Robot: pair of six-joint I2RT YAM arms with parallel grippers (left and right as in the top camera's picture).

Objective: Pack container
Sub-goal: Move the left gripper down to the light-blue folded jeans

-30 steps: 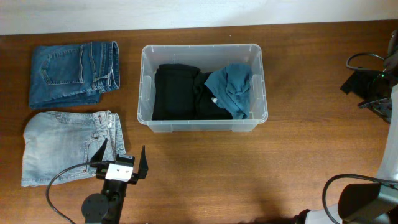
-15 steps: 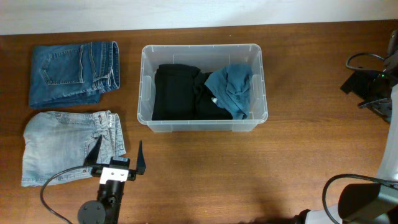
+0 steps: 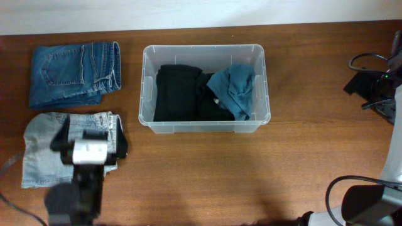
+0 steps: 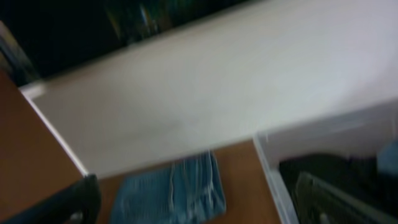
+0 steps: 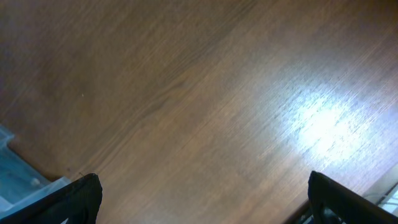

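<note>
The clear container (image 3: 149, 122) stands in the middle of the table, holding folded black clothes (image 3: 179, 93) and a crumpled teal garment (image 3: 233, 88). Folded dark blue jeans (image 3: 75, 74) lie at the far left, with folded light blue jeans (image 3: 44, 150) in front of them. My left gripper (image 3: 91, 138) hovers open and blurred over the light jeans' right half, holding nothing. Its wrist view is smeared, showing the dark jeans (image 4: 171, 196) and the container's wall (image 4: 270, 180). My right gripper (image 5: 208, 211) is open over bare wood, empty.
My right arm (image 3: 370, 88) sits at the table's right edge with cables around it. A corner of the container (image 5: 18, 183) shows at the lower left of the right wrist view. A pale wall runs along the table's far edge.
My left gripper has swung left and away from me, from the bare wood beside the light jeans to above them. The right arm and the clothes have not moved.
</note>
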